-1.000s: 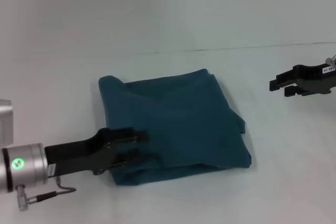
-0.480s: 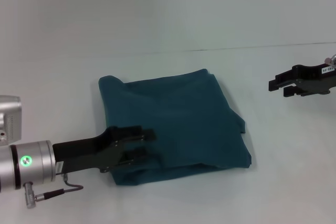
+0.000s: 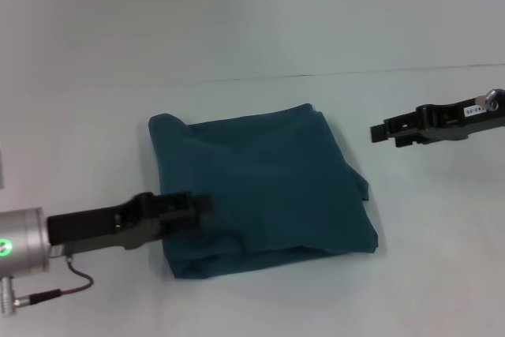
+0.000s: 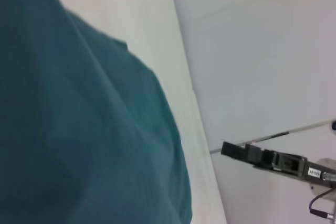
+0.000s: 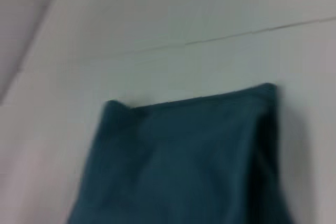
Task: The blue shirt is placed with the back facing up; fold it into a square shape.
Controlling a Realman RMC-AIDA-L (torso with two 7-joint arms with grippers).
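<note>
While we fold, the plain dark teal-blue soft-fabric shirt (image 3: pixel 264 187) lies just right of our left end effector (image 3: pixel 201 209).
Its fingers are part open above the near-left edge; the right end effector (image 3: pixel 381 132) hovers well apart, grip unclear.

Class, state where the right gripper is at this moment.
In the head view the right gripper is on the right side, off the blue shirt, beyond its far right corner.
</note>
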